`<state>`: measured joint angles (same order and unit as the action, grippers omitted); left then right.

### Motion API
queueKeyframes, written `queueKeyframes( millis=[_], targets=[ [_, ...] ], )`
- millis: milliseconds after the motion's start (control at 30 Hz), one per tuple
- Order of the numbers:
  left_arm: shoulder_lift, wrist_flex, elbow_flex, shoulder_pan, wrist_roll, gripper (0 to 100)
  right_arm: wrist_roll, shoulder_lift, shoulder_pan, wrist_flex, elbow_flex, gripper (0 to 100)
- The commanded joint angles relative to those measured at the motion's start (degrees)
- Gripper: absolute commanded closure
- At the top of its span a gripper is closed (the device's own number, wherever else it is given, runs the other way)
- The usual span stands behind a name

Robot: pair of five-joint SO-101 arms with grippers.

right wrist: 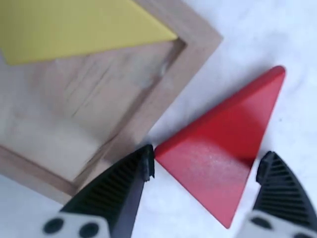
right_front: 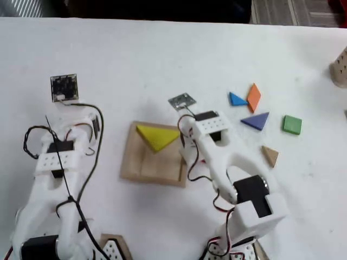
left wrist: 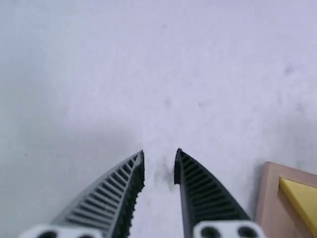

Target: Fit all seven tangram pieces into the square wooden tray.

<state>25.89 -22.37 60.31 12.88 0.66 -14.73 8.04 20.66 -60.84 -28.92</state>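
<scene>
Straddling the red triangle [right wrist: 218,148] with the right tool [right wrist: 208,161] agape; piece lies on the tabletop [left wrist: 148,74] at 3 o'clock of the tray [right wrist: 163,106], just beside its rim. Close squarely, lift clear of rim. Left tool [left wrist: 158,166] slightly parted, at 9 o'clock.

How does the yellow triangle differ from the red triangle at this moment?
Place: the yellow triangle lies inside the wooden tray, along one side. The red triangle lies on the white table, just outside the tray's rim.
Grip: the red triangle sits between the open fingers of the right gripper. The yellow triangle has no gripper around it.
Shared: both are flat triangular pieces lying flat.
</scene>
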Motion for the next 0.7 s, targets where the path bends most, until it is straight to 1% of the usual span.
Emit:
queueKeyframes(
  millis=[0, 100, 267, 533, 667],
  targets=[
    [1.80, 0.18, -1.76, -0.75, 0.00, 88, -0.18, -0.04, 0.31, -0.04, 3.16, 68.0],
    [1.80, 0.18, -1.76, -0.75, 0.00, 88, -0.18, -0.04, 0.22, -0.04, 3.16, 69.3],
    [1.80, 0.18, -1.76, -0.75, 0.00, 88, -0.09, 0.04, -2.07, -0.66, 3.08, 81.0],
    [1.80, 0.18, -1.76, -0.75, 0.00, 88, -0.18, -0.57, -7.08, -1.71, 2.29, 81.8],
    [1.80, 0.18, -1.76, -0.75, 0.00, 88, -0.62, -0.57, -11.65, -1.80, 2.29, 81.8]
  ],
)
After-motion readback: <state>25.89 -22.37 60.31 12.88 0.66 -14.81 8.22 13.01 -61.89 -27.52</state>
